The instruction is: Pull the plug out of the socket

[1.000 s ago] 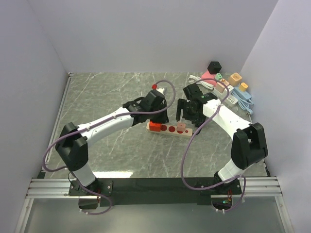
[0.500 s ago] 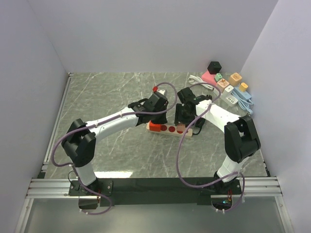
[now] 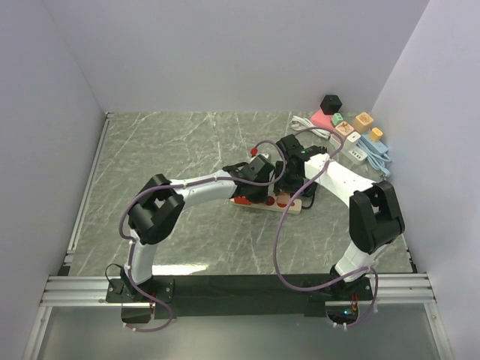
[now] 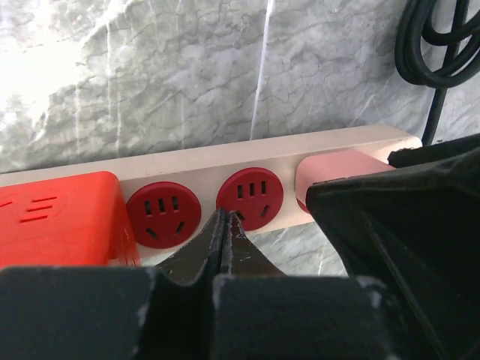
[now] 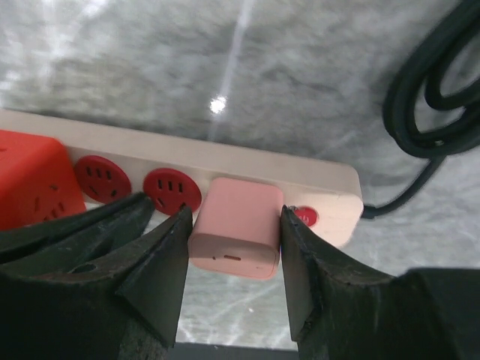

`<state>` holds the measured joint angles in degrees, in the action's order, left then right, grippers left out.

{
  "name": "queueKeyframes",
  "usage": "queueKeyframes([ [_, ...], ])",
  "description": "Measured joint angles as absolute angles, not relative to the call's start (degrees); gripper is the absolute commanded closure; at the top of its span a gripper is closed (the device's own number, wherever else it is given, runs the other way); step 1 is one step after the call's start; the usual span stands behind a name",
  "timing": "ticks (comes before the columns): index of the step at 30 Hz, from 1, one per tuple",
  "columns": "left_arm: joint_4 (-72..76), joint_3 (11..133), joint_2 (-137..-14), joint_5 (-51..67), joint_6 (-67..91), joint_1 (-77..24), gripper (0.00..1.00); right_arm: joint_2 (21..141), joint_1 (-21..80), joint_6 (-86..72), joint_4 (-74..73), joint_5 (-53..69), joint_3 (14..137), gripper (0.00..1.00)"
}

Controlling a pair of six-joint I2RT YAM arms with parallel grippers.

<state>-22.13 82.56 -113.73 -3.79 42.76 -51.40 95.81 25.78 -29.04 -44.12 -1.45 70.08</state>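
A cream power strip [image 3: 297, 208] with red sockets lies mid-table. A pink plug [image 5: 236, 229] sits in its right-hand socket, next to the red switch, and a red block [image 5: 30, 176] sits on its left end. My right gripper [image 5: 234, 214] is shut on the pink plug, one finger on each side. My left gripper [image 4: 223, 214] is shut and empty, its tips on the strip [image 4: 345, 142] between two free red sockets, close beside the right gripper [image 3: 285, 189]. In the top view the arms hide most of the plug.
The strip's black cable [image 5: 435, 97] coils just right of the strip. Several coloured adapters and cables [image 3: 352, 133] and a black cube [image 3: 331, 103] lie at the back right corner. White walls close the back and both sides.
My left gripper has moved right and down onto the strip. My right gripper has come down over the pink plug and closed on it.
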Motion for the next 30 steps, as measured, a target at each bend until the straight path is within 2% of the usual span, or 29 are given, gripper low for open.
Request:
queueKeyframes([
  [13, -24.4, 86.32, -117.19, -4.82, 44.91, -51.83, 0.99, 96.53, 24.45, -28.67, -44.25, -1.06, 69.8, 1.0],
  [23, -10.11, 83.48, -119.22, -3.7, 46.81, -52.64, 1.0, 94.19, 19.09, -28.67, -49.25, -3.57, 71.42, 1.0],
  [30, -7.84, 87.26, -121.78, -3.99, 46.3, -52.69, 1.0, 93.03, 15.9, -28.25, -49.19, -1.72, 71.42, 1.0],
])
